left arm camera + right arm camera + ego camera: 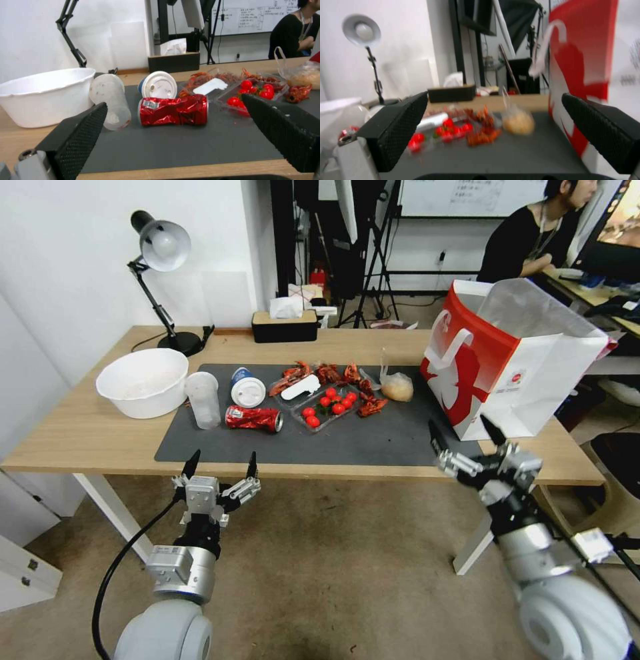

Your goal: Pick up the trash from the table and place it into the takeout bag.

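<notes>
- The left gripper (221, 465) hangs just off the near edge of the table (80, 433), its fingers spread apart and holding nothing; it faces the crushed red can (253, 418).
- The right gripper (467, 437) is at the near right of the table, fingers also wide apart and empty, just beside the near face of the takeout bag (527, 380).
- The can lies on its side on the dark grey mat (373, 443), with the clear plastic cup (203, 399) toppled just to its left and the blue-white cup with white lid (247, 387) lying just behind it.
- The white bowl (143, 381) sits upright at the left, off the mat, beside the clear cup.
- Farther right on the mat are a clear tray of cherry tomatoes (328, 405) and red crayfish shells (333, 375).
- The knotted clear plastic bag (396, 385) lies between the shells and the takeout bag.
- The takeout bag stands upright and open at the right end of the table.
</notes>
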Robot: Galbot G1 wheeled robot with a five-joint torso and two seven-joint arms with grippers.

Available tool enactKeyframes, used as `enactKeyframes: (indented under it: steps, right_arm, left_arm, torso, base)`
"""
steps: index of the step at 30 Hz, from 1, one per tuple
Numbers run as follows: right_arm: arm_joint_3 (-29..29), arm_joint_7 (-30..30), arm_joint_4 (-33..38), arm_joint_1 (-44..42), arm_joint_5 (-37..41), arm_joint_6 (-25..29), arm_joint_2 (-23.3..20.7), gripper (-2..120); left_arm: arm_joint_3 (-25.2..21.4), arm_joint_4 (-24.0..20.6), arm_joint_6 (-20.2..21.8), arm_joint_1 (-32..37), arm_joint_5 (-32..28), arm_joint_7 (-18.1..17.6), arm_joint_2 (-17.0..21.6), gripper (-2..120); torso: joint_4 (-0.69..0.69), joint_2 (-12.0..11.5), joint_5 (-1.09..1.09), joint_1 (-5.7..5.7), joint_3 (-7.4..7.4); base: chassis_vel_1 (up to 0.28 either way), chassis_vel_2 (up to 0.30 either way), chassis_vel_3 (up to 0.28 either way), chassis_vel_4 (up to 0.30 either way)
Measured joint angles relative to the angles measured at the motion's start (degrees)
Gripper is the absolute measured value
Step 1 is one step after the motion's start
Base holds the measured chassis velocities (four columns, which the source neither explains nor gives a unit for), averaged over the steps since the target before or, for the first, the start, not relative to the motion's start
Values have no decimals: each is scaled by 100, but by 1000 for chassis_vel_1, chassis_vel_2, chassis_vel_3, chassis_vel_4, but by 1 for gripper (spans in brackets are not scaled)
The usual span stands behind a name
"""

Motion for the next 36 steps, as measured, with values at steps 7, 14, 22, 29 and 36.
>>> enactKeyframes:
  steps: [7,14,22,29,36]
  right_arm:
    - [-159,-75,-359,-267,-374,311,381,100]
    - [-225,-108,-719,-311,-548,523,436,100]
    - [-473,27,-970,-249,-796,550,570,100]
    - [-495,74,-1017,-189,-839,548,618,100]
    - [-514,163,-1078,-176,-947,517,674,100]
  left_arm:
    - [-21,-30,-9,17,-32,-7,71,100]
    - [-78,-5,-32,28,-45,-13,91,100]
    - [-103,150,-122,26,-95,-14,121,100]
    - [-96,360,-250,7,-137,1,165,100]
    - [-96,521,-308,-16,-148,7,190,100]
  torso:
    - [0,0,1,0,1]
    - [0,0,2,1,1]
    - [0,-1,1,1,1]
    - [0,0,1,1,0]
    - [0,0,0,1,1]
  base:
    - [0,0,0,0]
    - [0,0,0,0]
    - [0,0,0,0]
    - [0,0,0,0]
    - [0,0,0,0]
